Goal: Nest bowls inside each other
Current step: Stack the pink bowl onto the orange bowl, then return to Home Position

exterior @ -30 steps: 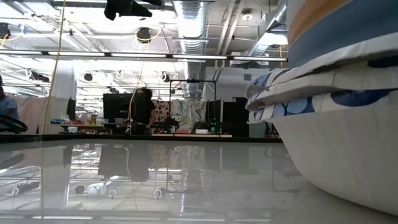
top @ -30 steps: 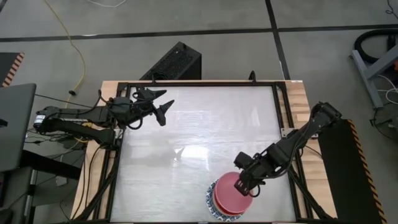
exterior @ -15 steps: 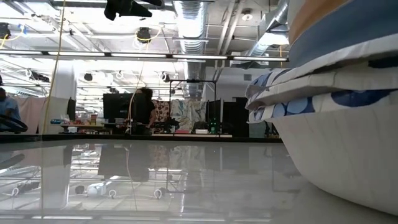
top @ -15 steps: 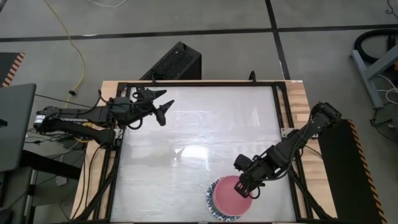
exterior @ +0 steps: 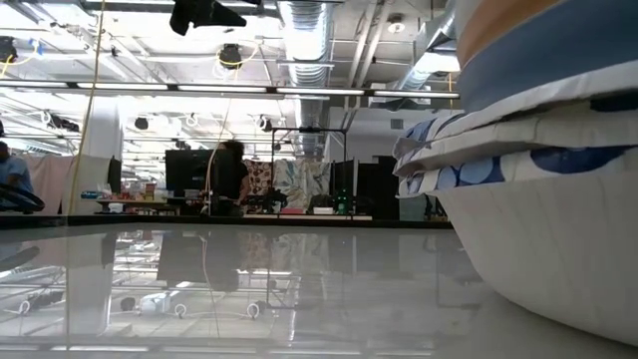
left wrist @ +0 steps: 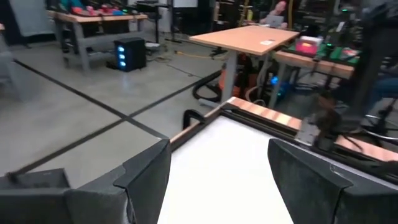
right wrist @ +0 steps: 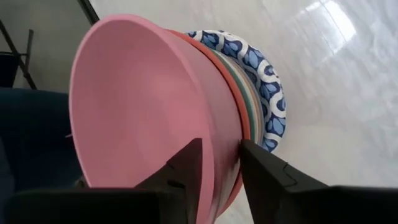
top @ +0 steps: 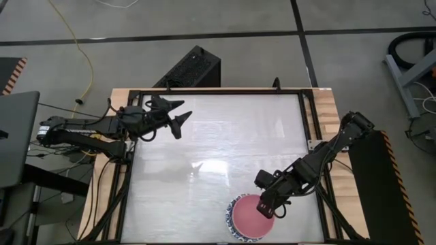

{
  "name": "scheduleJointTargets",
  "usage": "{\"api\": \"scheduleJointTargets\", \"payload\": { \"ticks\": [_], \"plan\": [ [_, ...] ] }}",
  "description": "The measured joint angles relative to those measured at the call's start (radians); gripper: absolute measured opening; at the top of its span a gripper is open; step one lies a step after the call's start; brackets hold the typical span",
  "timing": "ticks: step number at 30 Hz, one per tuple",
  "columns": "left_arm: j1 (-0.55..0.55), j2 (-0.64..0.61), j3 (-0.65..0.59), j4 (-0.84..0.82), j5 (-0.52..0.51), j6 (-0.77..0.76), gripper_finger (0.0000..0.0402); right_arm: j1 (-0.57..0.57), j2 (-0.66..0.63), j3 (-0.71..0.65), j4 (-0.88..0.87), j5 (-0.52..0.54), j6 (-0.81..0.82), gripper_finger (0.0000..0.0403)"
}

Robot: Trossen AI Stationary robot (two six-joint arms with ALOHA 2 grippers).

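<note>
At the table's near edge, the right gripper (top: 267,208) has loosened, fingers straddling the pink bowl's (top: 249,217) rim, now seated lower on the stack; left gripper (top: 178,113) hovers spread.

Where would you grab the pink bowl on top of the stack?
By its rim wall, one finger inside and one outside, coming from above on the side toward the right arm. The pink bowl sits nested in the bowl stack, so only its upper rim stands proud. The right gripper already straddles that rim, jaws parted.
</note>
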Motion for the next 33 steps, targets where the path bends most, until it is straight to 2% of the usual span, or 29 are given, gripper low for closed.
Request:
{"api": "scheduleJointTargets", "payload": {
  "ticks": [10, 21, 26, 33],
  "plan": [
    [0.0, 0.0, 0.0, 0.0, 0.028, -0.014, 0.0257, -0.002, 0.0, 0.002, -0.066, 0.001, 0.032, 0.0136],
    [0.0, 0.0, 0.0, -0.043, 0.037, -0.04, 0.0257, -0.014, -0.01, 0.028, -0.088, 0.013, 0.023, 0.0214],
    [0.0, 0.0, 0.0, -0.042, 0.108, -0.074, 0.0257, -0.008, -0.05, 0.059, -0.077, 0.153, -0.052, 0.0218],
    [0.0, -0.052, 0.0, -0.042, 0.367, -0.18, 0.0257, 0.0, -0.144, 0.06, 0.012, 0.402, -0.156, 0.0218]
  ]
}}
